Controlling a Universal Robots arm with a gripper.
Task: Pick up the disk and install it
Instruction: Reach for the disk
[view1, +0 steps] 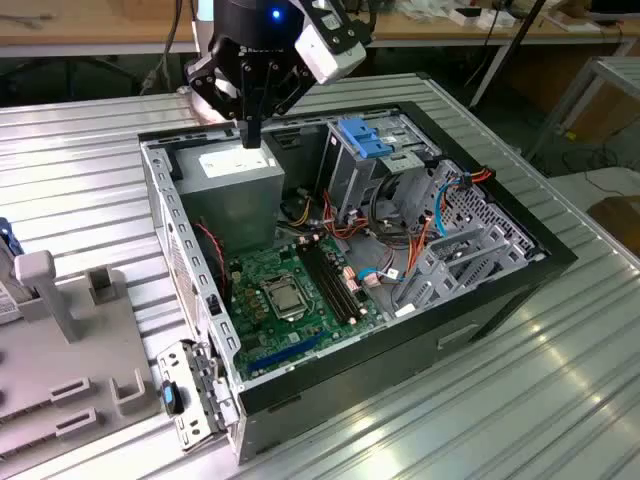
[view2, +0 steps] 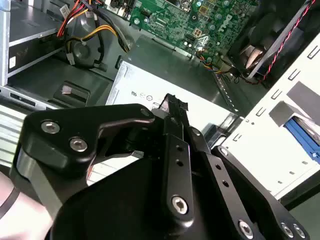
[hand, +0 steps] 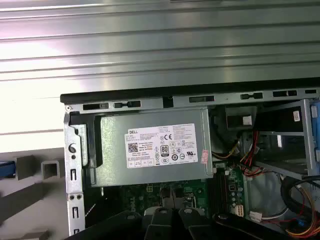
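Open computer case (view1: 560, 262) on a ribbed metal counter (view1: 80, 160), exterior view. The gripper (view1: 250, 135) hangs over the power supply (view1: 235, 180) at the case's far corner. Its jaws appear closed together and hold nothing. The disk (view1: 4, 285), partly cut off at the exterior view's left edge, stands in a grey fixture (view1: 60, 340) on the counter, well apart from the gripper. Judged from this, the task is at its start: the disk is not picked up and not installed. Inside the case, the drive cage (view1: 370, 150) with blue clips stands beside the power supply. Red and orange cables (view1: 400, 225) crowd the space between the cage and the motherboard (view1: 290, 290), and the case wall lies between gripper and disk.
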